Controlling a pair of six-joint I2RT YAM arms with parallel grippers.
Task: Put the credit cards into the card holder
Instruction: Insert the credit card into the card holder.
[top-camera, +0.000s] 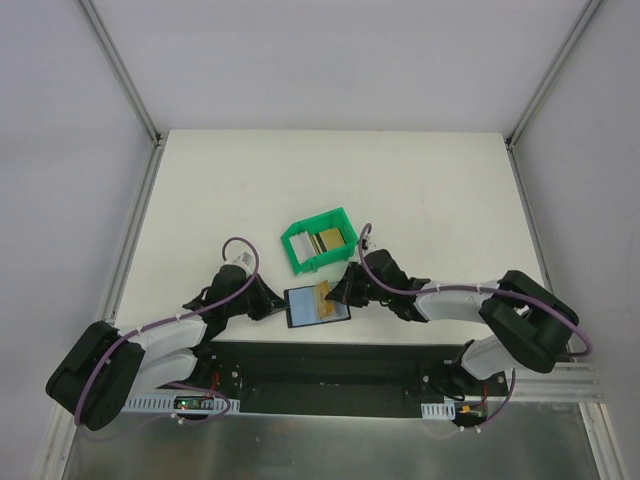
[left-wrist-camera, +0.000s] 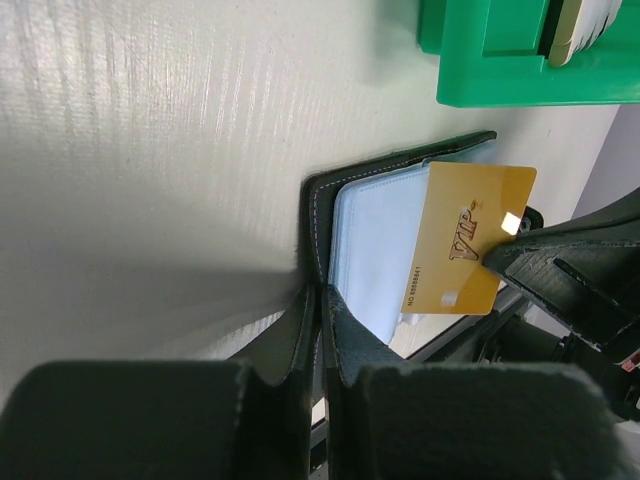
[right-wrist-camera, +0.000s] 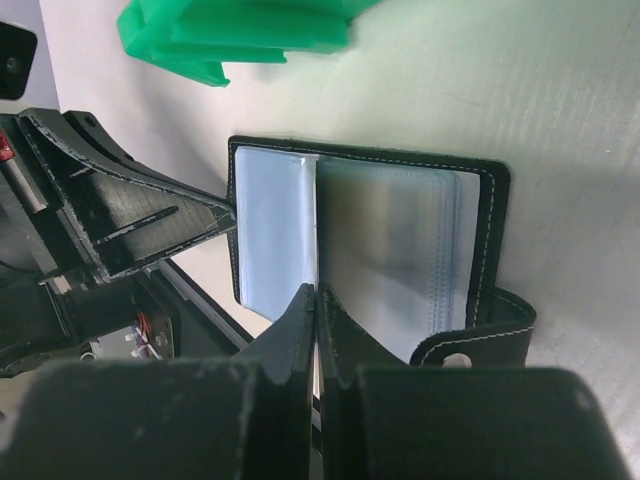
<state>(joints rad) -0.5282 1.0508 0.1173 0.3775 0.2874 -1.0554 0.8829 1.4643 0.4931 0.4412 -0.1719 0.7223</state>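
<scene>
Grippers flank the open card holder (top-camera: 312, 312), which lies flat on the table (top-camera: 420, 190) at 6 o'clock from the green bin (top-camera: 292, 254). The left gripper (left-wrist-camera: 320, 310), at the holder's 9 o'clock, is pinched tight on its cover edge. The right gripper (right-wrist-camera: 316, 305), at 2 o'clock, is clamped on a gold card (left-wrist-camera: 470, 235) held over the bluish sleeves. More credit cards (top-camera: 328, 238) stand in the bin.

One wallet (top-camera: 310, 308) and one gold card (top-camera: 323, 293) are near the bench's (top-camera: 250, 180) front edge. One green bin (top-camera: 300, 262) stands toward the bench's middle, holding more cards (top-camera: 325, 240), too tightly packed to count.
</scene>
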